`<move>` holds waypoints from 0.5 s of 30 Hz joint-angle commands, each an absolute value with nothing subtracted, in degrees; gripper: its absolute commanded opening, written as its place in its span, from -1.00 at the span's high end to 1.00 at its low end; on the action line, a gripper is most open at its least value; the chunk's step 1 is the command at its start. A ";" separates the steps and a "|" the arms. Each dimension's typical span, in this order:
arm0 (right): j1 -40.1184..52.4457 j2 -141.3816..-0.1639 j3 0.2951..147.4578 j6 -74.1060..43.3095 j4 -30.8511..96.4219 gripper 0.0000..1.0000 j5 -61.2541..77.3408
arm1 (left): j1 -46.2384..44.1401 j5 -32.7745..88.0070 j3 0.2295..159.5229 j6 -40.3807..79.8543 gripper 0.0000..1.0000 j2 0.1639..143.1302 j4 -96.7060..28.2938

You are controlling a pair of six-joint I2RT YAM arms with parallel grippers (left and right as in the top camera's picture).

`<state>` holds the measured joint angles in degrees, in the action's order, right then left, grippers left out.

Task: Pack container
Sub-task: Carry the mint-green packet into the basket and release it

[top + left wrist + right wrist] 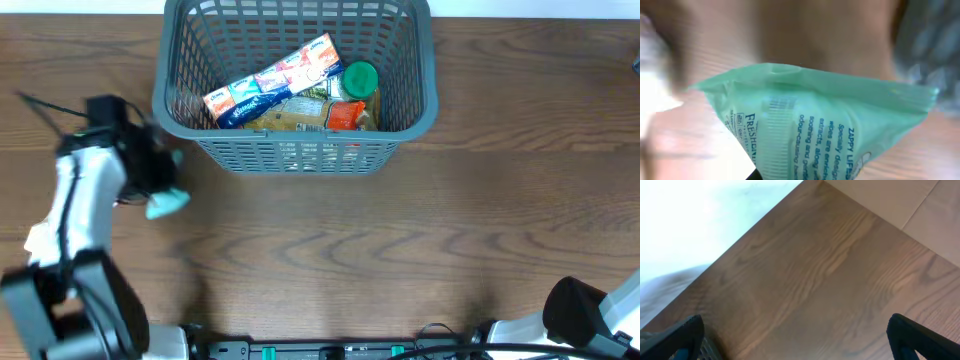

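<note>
— left gripper (155, 186) is seen clamped narrow on a mint-green packet (815, 120), just off the left front corner of the container (290, 155). how is the packet shown?
— in the left wrist view most of the picture is filled by it, with printed text on its face, and the fingers are hidden behind it. from overhead it is seen near the container's left wall, apart from it. it is lifted off the table (400, 240).
— and the right gripper (797, 337)?
— its jaws are spread wide and nothing is held between them. only bare wood grain is seen beneath.
— where is the container placed?
— it is set upright at the far middle of the table, its slotted walls and thick rim partly in view from overhead.
— what is seen inside it?
— a long blue, red and white packet (275, 80) is laid diagonally on top. a green-lidded jar (360, 78) is seen by the right wall. a yellowish packet (300, 115) is lying lower down, with an orange-red item (346, 116) just beside it.
</note>
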<state>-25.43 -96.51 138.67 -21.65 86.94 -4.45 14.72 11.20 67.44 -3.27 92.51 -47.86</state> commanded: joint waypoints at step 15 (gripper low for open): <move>-25.82 -96.71 138.89 -20.10 86.54 -0.98 -3.88 | 2.42 10.85 96.25 -25.63 0.88 80.38 -45.80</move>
